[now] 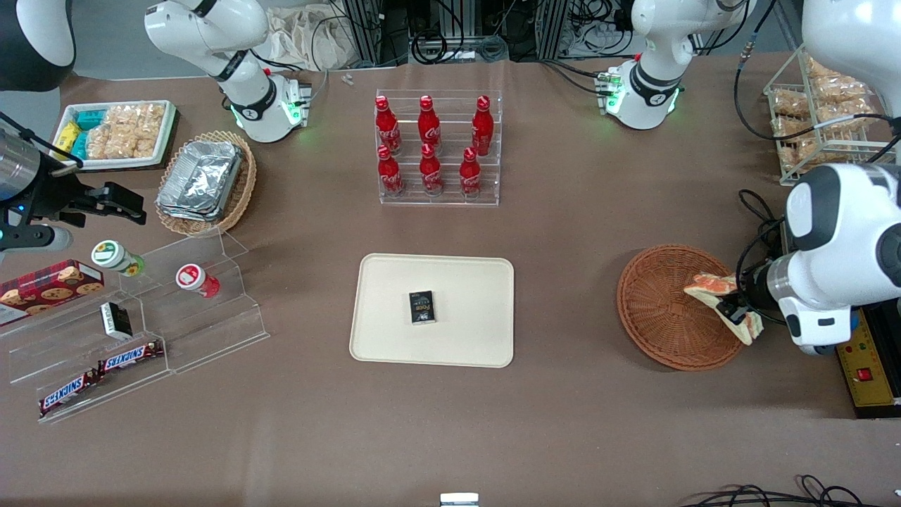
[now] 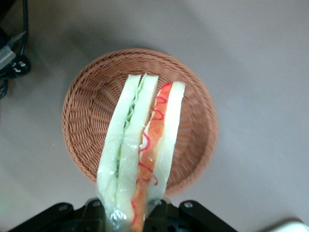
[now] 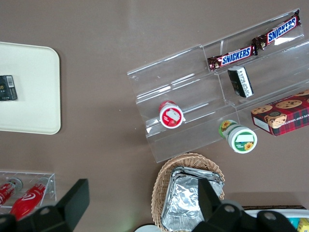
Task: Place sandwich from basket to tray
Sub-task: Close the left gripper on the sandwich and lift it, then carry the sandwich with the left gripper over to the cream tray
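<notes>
Sandwich, unlabelled, sits clamped in the claw, lifted above the reddish-brown basket directly beneath the claw. Toward the parked arm's end from the claw, the cream tray carries a small black pack.

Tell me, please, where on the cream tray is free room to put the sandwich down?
The claw holds the sandwich over the basket. The tray carries only a small black pack near its middle. Bare patches lie between the pack and each short rim; the one toward the basket is nearest. The strips along the long rims are narrower.
</notes>
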`<state>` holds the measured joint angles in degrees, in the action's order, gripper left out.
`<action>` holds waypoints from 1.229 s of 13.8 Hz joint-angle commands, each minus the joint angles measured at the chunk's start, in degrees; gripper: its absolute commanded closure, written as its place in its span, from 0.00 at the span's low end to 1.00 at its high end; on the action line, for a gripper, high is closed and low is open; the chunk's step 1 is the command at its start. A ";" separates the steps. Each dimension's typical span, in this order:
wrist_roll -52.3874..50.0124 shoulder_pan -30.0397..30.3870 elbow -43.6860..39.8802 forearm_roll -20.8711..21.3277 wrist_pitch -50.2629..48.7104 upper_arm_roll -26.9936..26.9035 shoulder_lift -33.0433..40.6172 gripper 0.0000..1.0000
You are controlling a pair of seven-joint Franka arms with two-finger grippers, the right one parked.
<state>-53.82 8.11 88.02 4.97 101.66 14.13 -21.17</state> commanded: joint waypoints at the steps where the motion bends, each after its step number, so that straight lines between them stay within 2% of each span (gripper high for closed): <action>1: -0.76 -0.64 -6.97 0.56 -3.75 6.40 -3.00 1.00; 3: 4.05 -2.13 -8.38 0.56 -2.70 11.60 -5.62 1.00; 4: 4.68 -5.01 -10.30 0.56 -0.87 12.40 -8.60 1.00; 6: 4.60 -12.13 -13.91 1.70 2.82 12.06 -15.01 1.00; 9: 5.04 -17.68 -14.36 4.51 8.88 12.14 -21.97 1.00; 14: 4.34 -23.40 -14.63 11.18 17.84 11.88 -29.36 1.00; 17: 3.46 -24.28 -14.71 12.16 19.80 11.88 -31.04 1.00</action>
<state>-49.93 -15.06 75.96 15.83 121.61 26.30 -50.60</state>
